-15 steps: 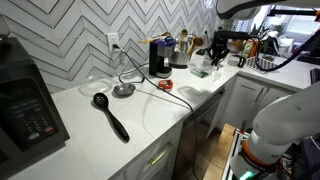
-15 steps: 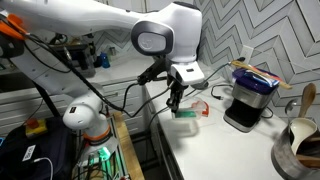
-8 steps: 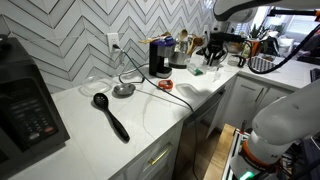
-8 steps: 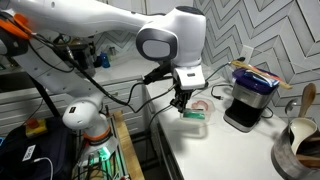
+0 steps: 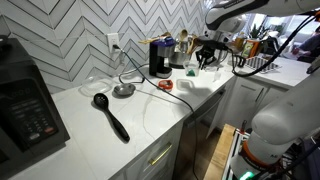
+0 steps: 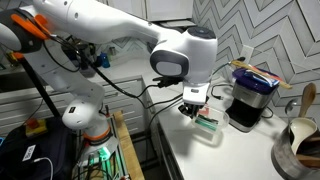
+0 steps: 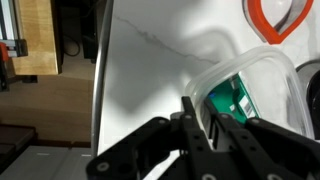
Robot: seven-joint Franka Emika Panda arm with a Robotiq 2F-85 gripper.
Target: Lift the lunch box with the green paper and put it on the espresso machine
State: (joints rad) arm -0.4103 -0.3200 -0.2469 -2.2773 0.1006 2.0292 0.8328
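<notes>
Marks on the green paper (image 7: 228,100) are too blurred to read. In an exterior view, a black appliance (image 5: 25,105) fills the bench's left end, then come a ladle (image 5: 111,116), a grey dish (image 5: 123,90) and the espresso machine (image 5: 160,56) by the back wall. The gripper (image 6: 196,111), jaws narrow, pinches the lunch box (image 6: 209,123) by its wall. The box is tilted, held above the counter, just beside the machine.

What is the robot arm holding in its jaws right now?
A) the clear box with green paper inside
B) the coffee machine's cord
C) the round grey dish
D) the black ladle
A: in the wrist view the jaws are shut on the rim of the clear lunch box, with the green paper showing through it; the black ladle lies far from them.
</notes>
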